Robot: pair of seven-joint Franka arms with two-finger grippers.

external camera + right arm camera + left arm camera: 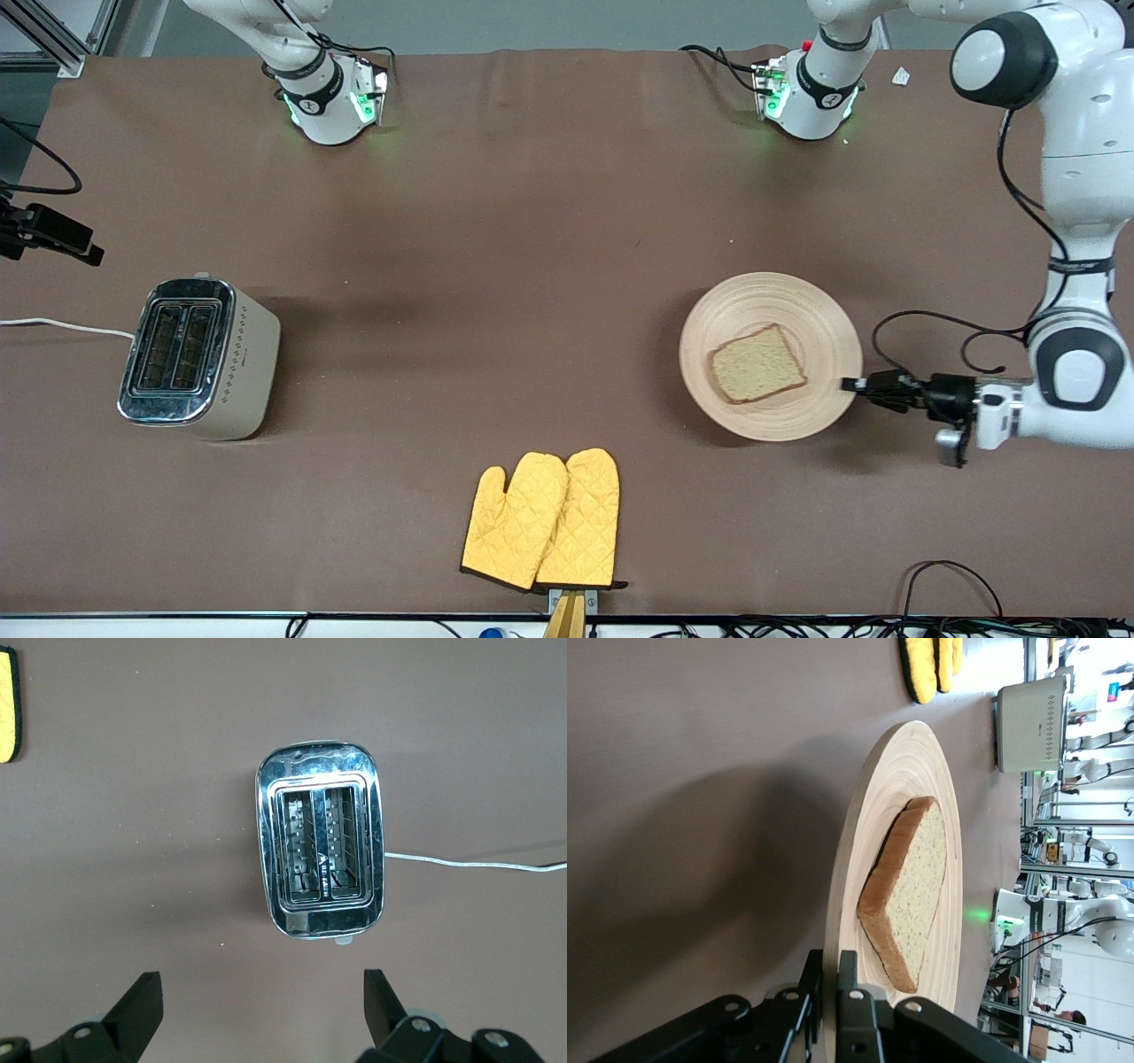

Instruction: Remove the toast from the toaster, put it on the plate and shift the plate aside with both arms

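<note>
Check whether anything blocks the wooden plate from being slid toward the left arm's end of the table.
Nothing visible does. The left gripper is shut on the rim of the round light-wood plate, which carries the toast slice; only bare brown table lies toward that end.

The toast (757, 364) is laid on the plate (802, 306) toward the left arm's end of the table, the left gripper (849, 385) is clamped on the plate's rim at 3 o'clock, the toaster (199, 359) is stood at the right arm's end, and the oven mitts (542, 520) are set between, nearer the front camera.
</note>
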